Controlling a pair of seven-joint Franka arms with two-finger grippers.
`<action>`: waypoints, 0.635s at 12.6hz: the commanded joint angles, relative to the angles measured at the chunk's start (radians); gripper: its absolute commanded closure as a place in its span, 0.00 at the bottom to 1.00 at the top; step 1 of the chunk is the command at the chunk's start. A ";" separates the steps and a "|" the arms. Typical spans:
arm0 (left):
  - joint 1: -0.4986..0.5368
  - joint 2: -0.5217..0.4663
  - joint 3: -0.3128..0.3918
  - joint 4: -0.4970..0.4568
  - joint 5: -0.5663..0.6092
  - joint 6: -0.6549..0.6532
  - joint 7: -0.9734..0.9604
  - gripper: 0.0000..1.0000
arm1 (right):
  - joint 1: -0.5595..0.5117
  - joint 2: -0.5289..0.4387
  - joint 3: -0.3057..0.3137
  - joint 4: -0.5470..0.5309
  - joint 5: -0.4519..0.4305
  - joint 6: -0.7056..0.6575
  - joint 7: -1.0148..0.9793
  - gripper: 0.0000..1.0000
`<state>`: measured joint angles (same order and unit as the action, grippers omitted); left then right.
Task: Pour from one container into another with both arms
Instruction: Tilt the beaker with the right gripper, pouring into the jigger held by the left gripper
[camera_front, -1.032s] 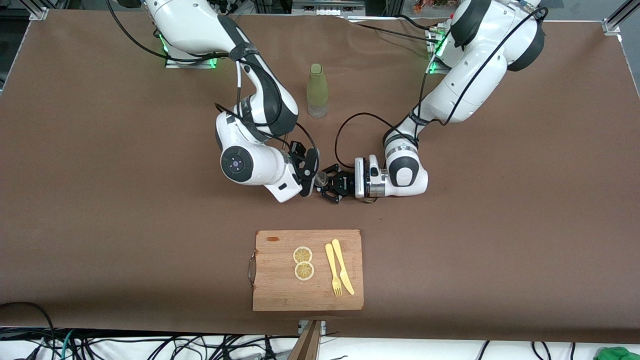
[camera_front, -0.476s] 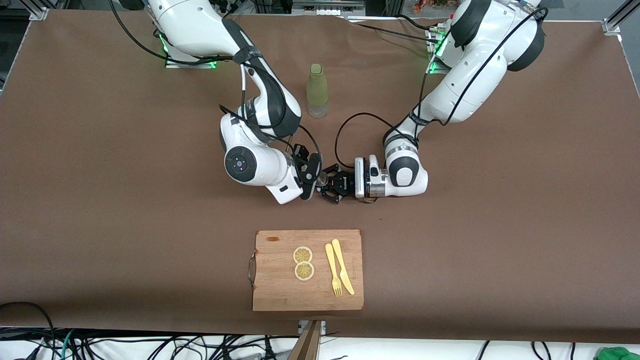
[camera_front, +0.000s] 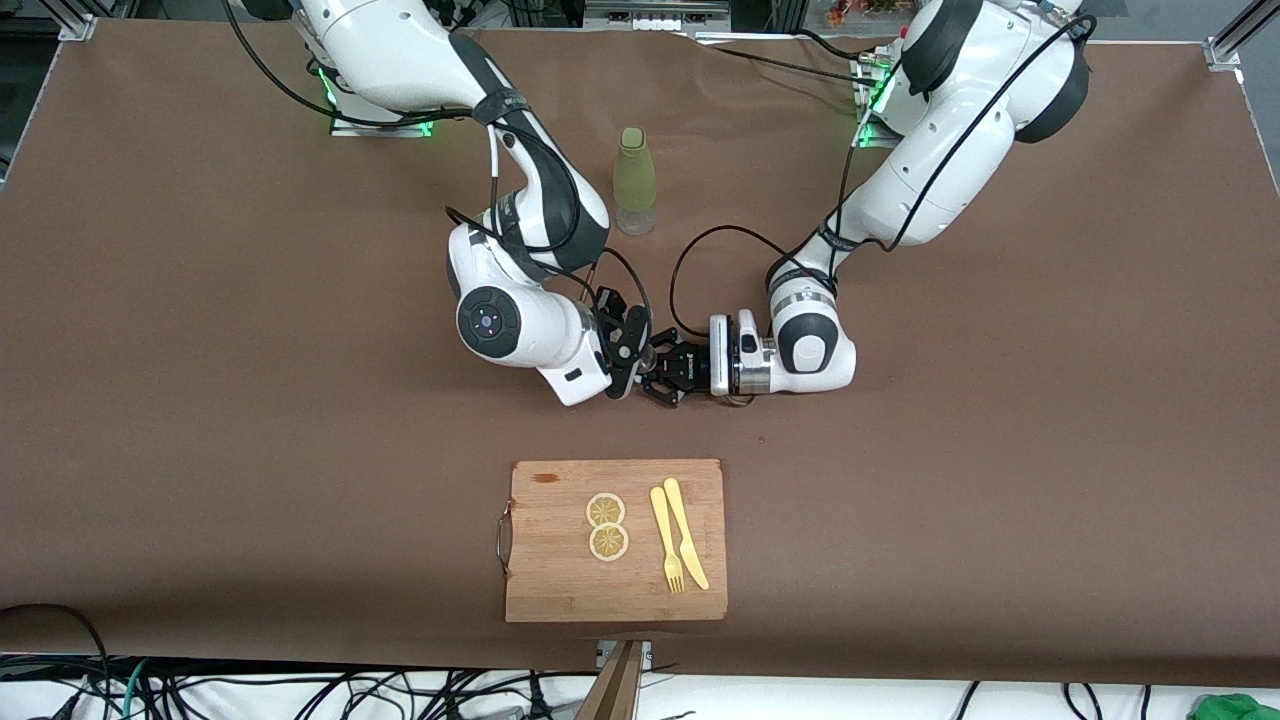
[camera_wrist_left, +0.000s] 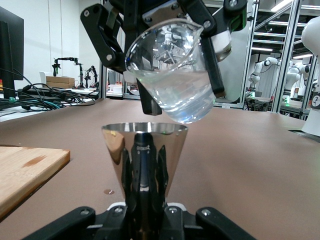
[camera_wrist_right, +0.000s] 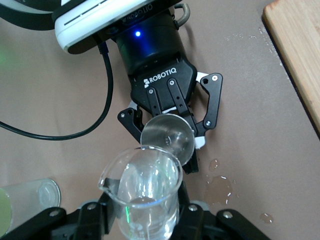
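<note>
My left gripper (camera_front: 657, 373) lies low over the middle of the table, shut on the stem of a shiny metal cone cup (camera_wrist_left: 145, 145) that stands upright with its mouth open. My right gripper (camera_front: 630, 357) is shut on a clear glass beaker (camera_wrist_left: 172, 70) holding some water. The beaker hangs tilted just above the cup, its spout turned away from the cup. No stream of water shows. In the right wrist view the beaker (camera_wrist_right: 145, 192) fills the space between the right gripper's fingers (camera_wrist_right: 187, 212), and the left gripper (camera_wrist_right: 172, 100) is under it.
A green bottle (camera_front: 634, 180) stands farther from the front camera, between the arms' bases. A wooden cutting board (camera_front: 550, 560) with two lemon slices (camera_front: 606, 525), a fork and a knife lies nearer. Water drops (camera_wrist_right: 219, 187) wet the cloth beside the cup.
The right arm has moved a little toward the left gripper, bringing the beaker slightly farther over the cup. The left arm has stayed still.
</note>
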<state>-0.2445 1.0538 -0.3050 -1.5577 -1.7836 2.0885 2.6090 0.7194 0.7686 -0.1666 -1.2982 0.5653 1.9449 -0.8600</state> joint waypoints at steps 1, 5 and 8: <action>-0.004 0.041 -0.005 0.030 -0.039 0.025 0.046 1.00 | 0.000 -0.006 0.007 0.002 -0.008 0.008 0.030 0.87; -0.004 0.041 -0.005 0.034 -0.039 0.025 0.046 1.00 | -0.006 -0.026 0.009 -0.004 0.005 -0.001 0.030 0.86; -0.002 0.040 -0.005 0.034 -0.039 0.025 0.046 1.00 | -0.038 -0.057 0.009 -0.016 0.057 0.000 0.012 0.86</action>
<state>-0.2443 1.0539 -0.3052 -1.5577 -1.7836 2.0883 2.6104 0.7110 0.7533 -0.1671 -1.2937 0.5870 1.9487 -0.8439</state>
